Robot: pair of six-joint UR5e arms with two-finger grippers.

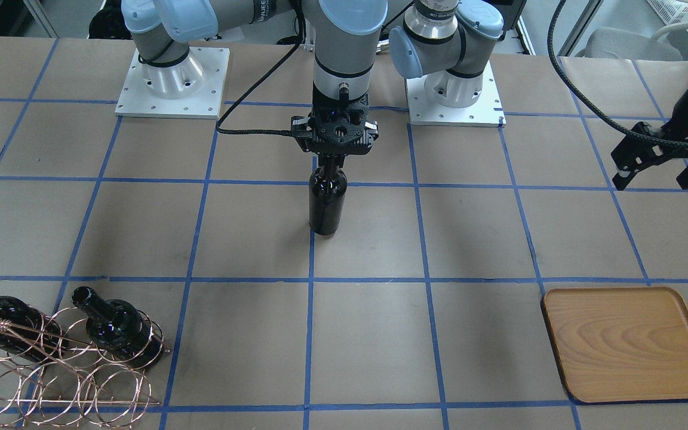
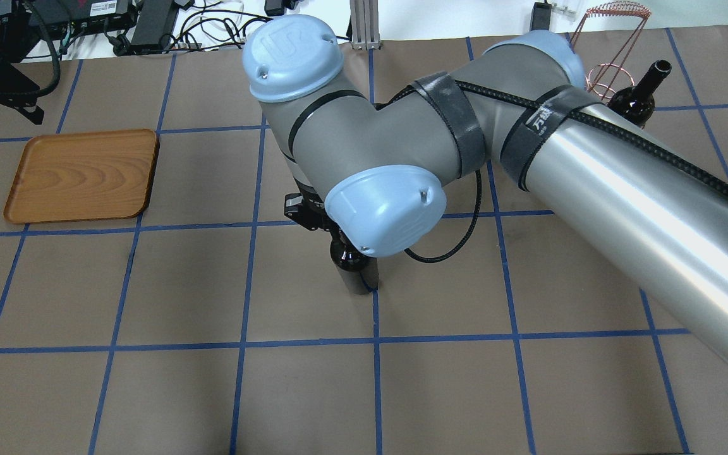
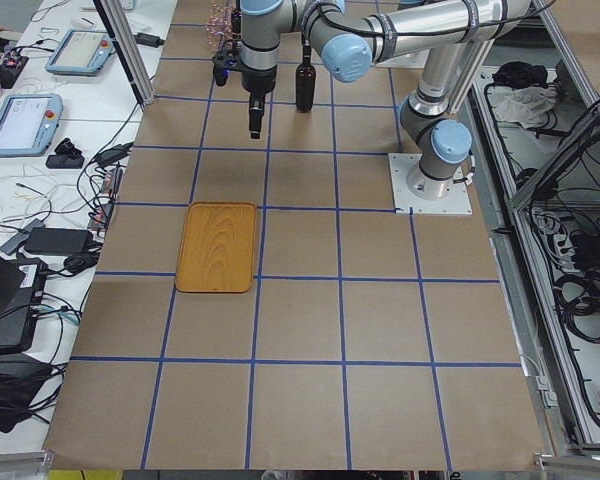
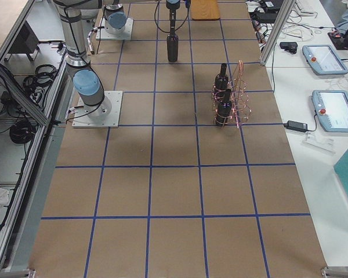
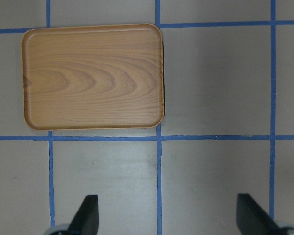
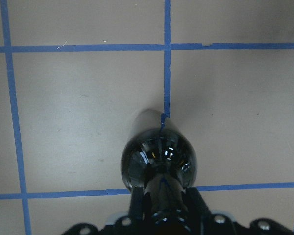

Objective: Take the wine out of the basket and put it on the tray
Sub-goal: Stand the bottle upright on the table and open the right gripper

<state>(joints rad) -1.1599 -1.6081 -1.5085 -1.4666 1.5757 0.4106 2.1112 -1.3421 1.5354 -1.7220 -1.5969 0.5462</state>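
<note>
The right claw (image 1: 333,160), clamped on the neck of the wine (image 1: 327,203) that was upright at the middle of the table (image 1: 248,233), needed to open and leave it standing there, away from the empty tray (image 1: 630,343), near which the left claw (image 1: 654,174) hung spread apart.

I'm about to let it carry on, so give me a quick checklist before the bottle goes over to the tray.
1. Grip: right gripper shut on the neck of the wine: ok.
2. The wine upright: ok.
3. Its base lifted off the table: cannot tell.
4. The tray bare for landing: ok.
5. The left gripper open and not over the tray: ok.
</note>
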